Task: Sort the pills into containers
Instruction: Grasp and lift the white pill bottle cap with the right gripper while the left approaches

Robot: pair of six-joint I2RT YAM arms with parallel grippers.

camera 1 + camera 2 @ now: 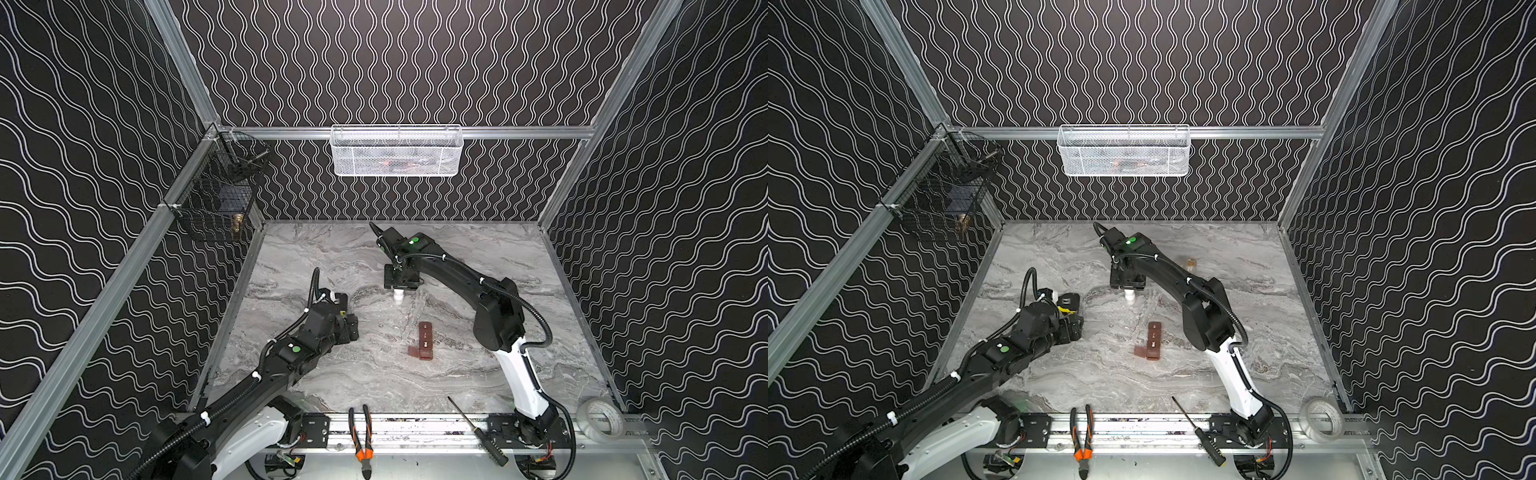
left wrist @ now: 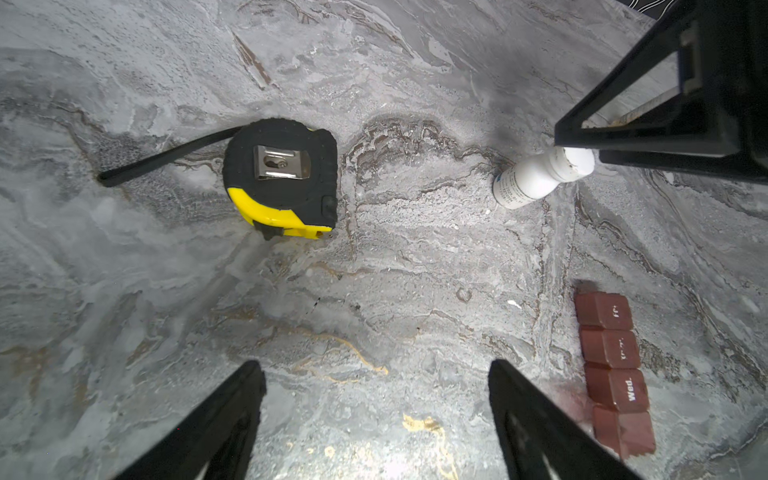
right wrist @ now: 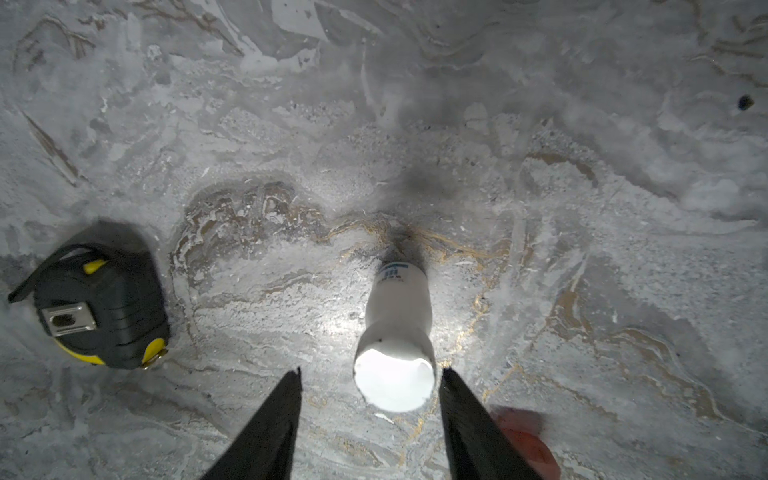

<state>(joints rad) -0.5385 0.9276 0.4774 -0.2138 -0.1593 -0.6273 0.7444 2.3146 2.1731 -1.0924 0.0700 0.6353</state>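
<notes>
- In both top views, the right gripper [image 1: 400,291] is hanging straight down over a small white pill bottle [image 1: 398,297], which is standing upright near the middle of the marble table [image 1: 540,249]. We are judging that the pills are inside it, so the bottle must be taken first.
- The containers [image 1: 424,341], a reddish-brown strip of day compartments, are lying flat nearer to the front edge and well apart from the bottle. One end lid is lying open to the side, probably so that this compartment is ready for receiving pills.
- The left gripper [image 1: 351,329] is waiting low at the left, just beside a black and yellow tape measure [image 1: 1069,300].
- In the left wrist view, the fingers [image 2: 232,415] of the left gripper are standing wide apart and are holding nothing; only bare table is showing between them. The containers [image 2: 613,365] are lying off to one side, untouched, and one lid is reading "Wed.".
- In the right wrist view, the fingers [image 3: 270,424] of the right gripper are standing partly open, one on each side of the bottle's cap [image 3: 395,384].
- One finger is seeming to touch the cap, while a gap is showing on the other side, so we are judging that the bottle is not yet gripped.
- A reddish blur behind one finger is probably the containers.
</notes>
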